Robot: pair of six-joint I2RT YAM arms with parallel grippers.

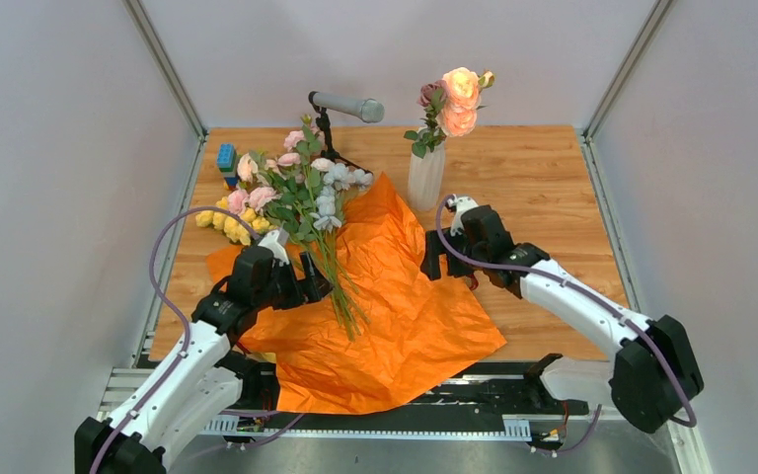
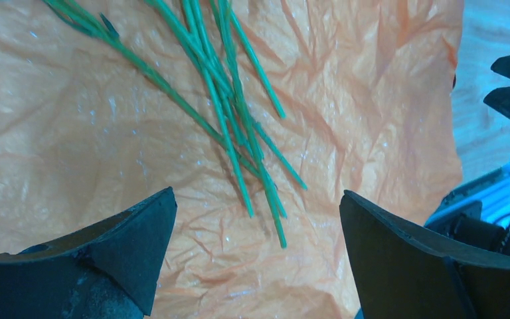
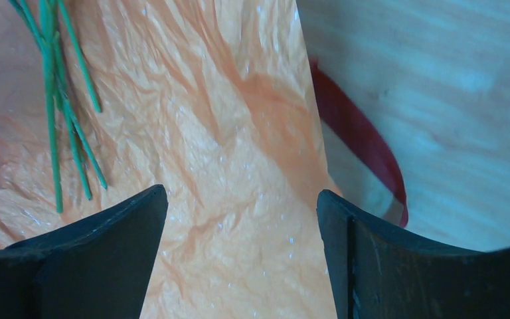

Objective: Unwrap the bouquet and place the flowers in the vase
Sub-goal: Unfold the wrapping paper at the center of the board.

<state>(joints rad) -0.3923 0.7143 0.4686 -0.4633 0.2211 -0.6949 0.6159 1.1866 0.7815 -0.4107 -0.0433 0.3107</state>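
Orange paper [image 1: 405,316]: unwrapped, spread flat and crinkled across the middle of the wooden table [image 1: 543,178].

Loose flowers [image 1: 306,193]: lying on the paper's far-left part. The pink, cream and pale blue heads point to the back and the green stems [image 2: 239,133] fan toward the near edge. A few yellow blooms [image 1: 227,222] lie off the paper at the left.

Vase [image 1: 426,178]: upright at the back, just beyond the paper's far corner. It holds peach roses [image 1: 459,104] and some leaves.

Left gripper [image 1: 311,276]: jaws spread wide, nothing between them. It sits low over the paper, just left of the stem bundle. In the left wrist view [image 2: 259,206] the cut stem ends lie in the gap ahead of the fingertips, clear of both. The fingers do not touch the paper.

Right gripper [image 1: 436,259]: jaws also well apart and empty. It is over the paper's right edge, near the foot of the vase. In the right wrist view [image 3: 242,199] there is bare paper between the fingers.

Dark red ribbon [image 3: 365,146]: loose on the wood, just beside the paper's edge and right of the right gripper.

Also on the table: microphone [image 1: 350,106] at the back and a blue block [image 1: 226,156] at the far left.
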